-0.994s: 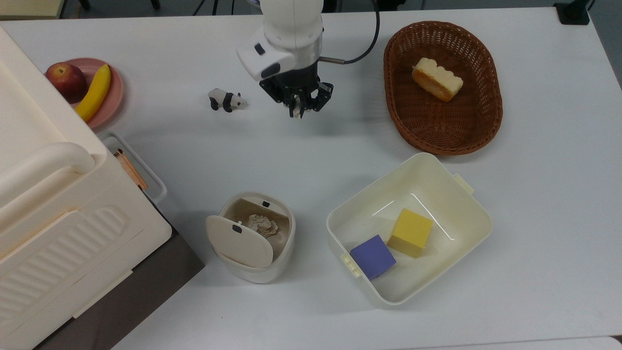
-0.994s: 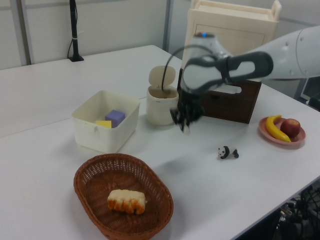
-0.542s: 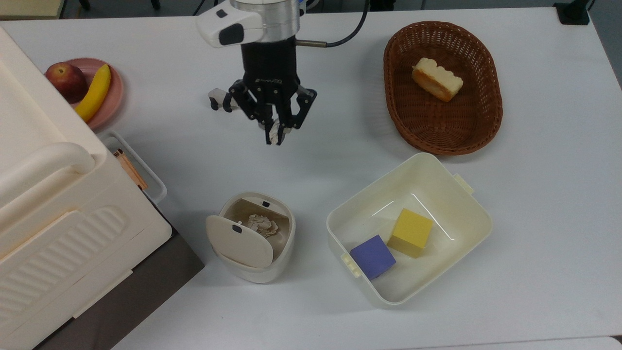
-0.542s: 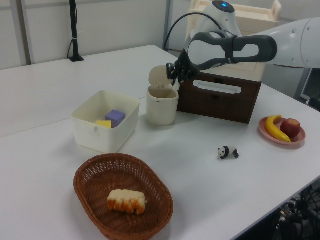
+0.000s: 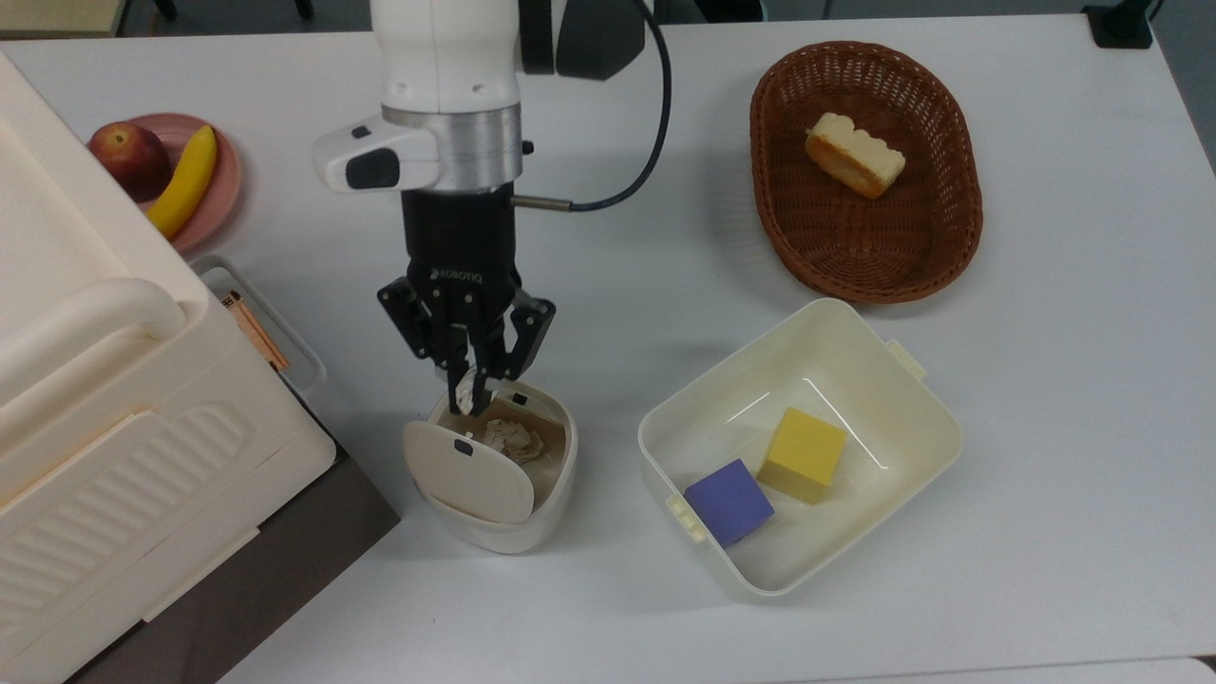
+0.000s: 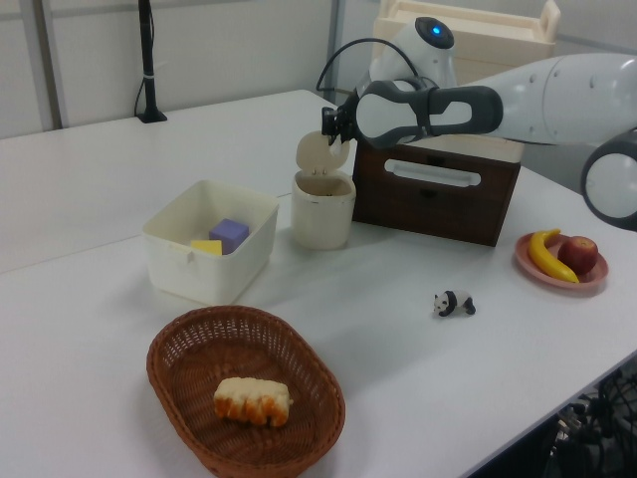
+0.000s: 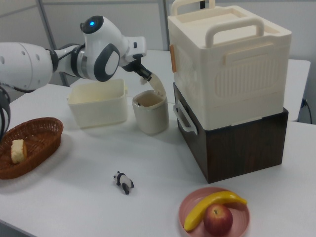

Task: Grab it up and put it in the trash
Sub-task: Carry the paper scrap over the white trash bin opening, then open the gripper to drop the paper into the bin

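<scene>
Wad [image 5: 465, 392] of white paper sits pinched in the tool [image 5: 466, 397], poised over the open trash [image 5: 551, 475] rim; pickup looks done; release into the bin remains.

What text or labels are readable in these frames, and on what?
"ROBOTIQ": white lettering on the black body of the gripper in the top view; small, read with some doubt.
No other words, numbers or signs can be read: none on the trash bin, the tub, the basket or the cream drawer box.
</scene>
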Robot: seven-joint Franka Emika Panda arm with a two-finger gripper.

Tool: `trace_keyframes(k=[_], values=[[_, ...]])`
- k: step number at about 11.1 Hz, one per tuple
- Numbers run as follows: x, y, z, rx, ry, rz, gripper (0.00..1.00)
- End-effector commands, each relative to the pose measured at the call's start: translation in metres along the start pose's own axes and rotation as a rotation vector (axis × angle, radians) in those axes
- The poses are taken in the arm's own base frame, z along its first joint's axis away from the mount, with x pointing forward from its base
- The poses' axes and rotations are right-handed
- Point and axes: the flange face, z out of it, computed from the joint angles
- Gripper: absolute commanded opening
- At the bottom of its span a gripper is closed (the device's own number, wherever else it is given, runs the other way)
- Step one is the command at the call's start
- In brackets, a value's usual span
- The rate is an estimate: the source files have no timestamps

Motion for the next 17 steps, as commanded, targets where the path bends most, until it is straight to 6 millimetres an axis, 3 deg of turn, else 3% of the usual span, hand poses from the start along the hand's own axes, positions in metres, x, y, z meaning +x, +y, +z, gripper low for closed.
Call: trace_keyframes(k=[1,4,5,7,8,14,17], values=[[0.010,-0.002,0.005,-0.012,0.044,-0.023,0.04],[0.008,-0.004,0.007,-0.015,0.042,-0.033,0.04],[0.009,-0.004,0.006,-0.014,0.043,-0.034,0.14],[0.008,-0.005,0.006,-0.024,0.045,-0.055,0.92],[0.007,-0.005,0.007,-0.033,0.045,-0.071,1.00],[0.006,-0.008,0.000,-0.038,0.042,-0.081,1.00],[-0.005,-0.017,-0.034,-0.089,-0.117,-0.092,1.00]])
